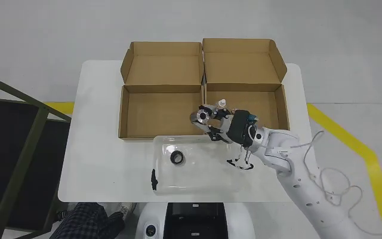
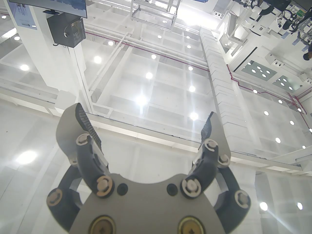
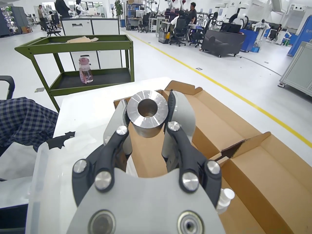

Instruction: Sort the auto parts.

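My right gripper (image 3: pixel 147 109) is shut on a silver metal bushing (image 3: pixel 147 115) with a round bore. In the top view this gripper (image 1: pixel 206 117) hangs over the near edge of the left cardboard box (image 1: pixel 155 116), close to the wall it shares with the right cardboard box (image 1: pixel 268 106). A small white part (image 1: pixel 222 103) lies in the right box, also seen as the white part (image 3: pixel 225 196) beside the gripper. A black ring part (image 1: pixel 176 157) lies in the clear plastic tray (image 1: pixel 197 186). My left gripper (image 2: pixel 146 127) is open, holds nothing, and points up at the ceiling.
Both boxes have their lids folded back at the far side of the white table (image 1: pixel 95 137). A small black scrap (image 1: pixel 153 178) sits on the tray's left edge. A green cart (image 3: pixel 73 44) stands off the table's left side.
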Available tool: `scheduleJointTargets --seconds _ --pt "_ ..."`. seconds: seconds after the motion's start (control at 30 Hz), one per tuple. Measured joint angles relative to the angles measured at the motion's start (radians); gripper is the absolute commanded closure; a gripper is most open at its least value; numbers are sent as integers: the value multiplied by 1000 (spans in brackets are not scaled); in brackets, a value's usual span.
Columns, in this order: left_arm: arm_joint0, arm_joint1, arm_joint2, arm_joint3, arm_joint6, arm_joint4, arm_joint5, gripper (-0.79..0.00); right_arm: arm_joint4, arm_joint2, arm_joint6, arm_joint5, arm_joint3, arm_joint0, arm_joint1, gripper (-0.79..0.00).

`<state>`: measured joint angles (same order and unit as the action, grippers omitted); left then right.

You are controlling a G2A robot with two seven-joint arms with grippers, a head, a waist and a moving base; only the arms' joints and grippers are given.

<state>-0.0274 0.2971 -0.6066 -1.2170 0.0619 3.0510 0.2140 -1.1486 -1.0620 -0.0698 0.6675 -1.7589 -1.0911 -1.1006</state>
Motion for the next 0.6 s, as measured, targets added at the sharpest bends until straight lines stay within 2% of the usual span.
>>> scheduleJointTargets --seconds 0.6 --pt "0 0 0 0 0 0 0 -785 -75 210 127 -40 221 180 -68 0"
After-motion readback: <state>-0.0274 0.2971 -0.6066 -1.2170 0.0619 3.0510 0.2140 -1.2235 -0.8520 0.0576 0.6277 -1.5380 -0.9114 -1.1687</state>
